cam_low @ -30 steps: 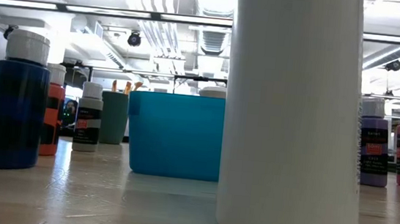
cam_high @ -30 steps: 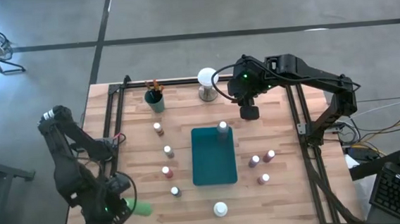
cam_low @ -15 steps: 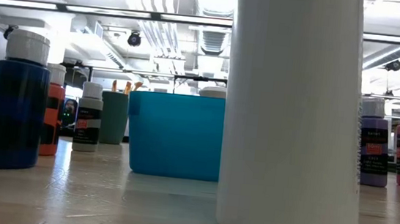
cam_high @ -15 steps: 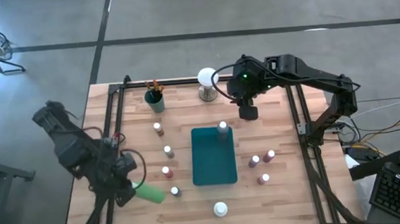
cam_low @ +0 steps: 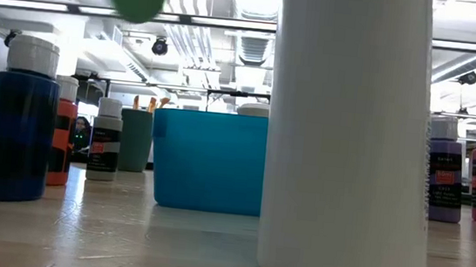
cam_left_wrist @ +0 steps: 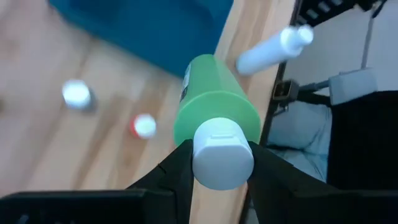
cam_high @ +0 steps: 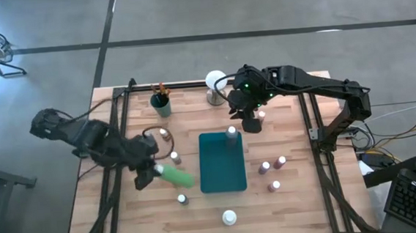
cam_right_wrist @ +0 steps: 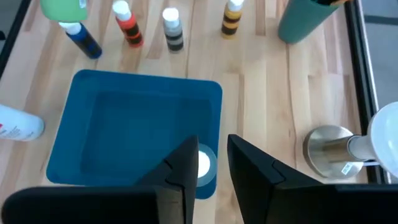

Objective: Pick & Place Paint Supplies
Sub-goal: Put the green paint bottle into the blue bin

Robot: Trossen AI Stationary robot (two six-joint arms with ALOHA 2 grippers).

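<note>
One green bottle (cam_left_wrist: 214,106), white cap (cam_left_wrist: 222,156), held sideways off the table | left gripper (cam_left_wrist: 217,163) fingers clamp its cap, left of teal tray (cam_high: 222,162) | right gripper (cam_right_wrist: 211,163) fingers slightly apart above grey bottle (cam_right_wrist: 202,165) at tray's far right corner | label text unreadable

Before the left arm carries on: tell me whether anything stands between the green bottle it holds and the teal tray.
Nothing visible does. The left gripper holds the green bottle by its cap, lifted above the table, just left of the teal tray. The small bottles in the row beside it stand lower, and the tray's near edge shows open in the high view.
</note>
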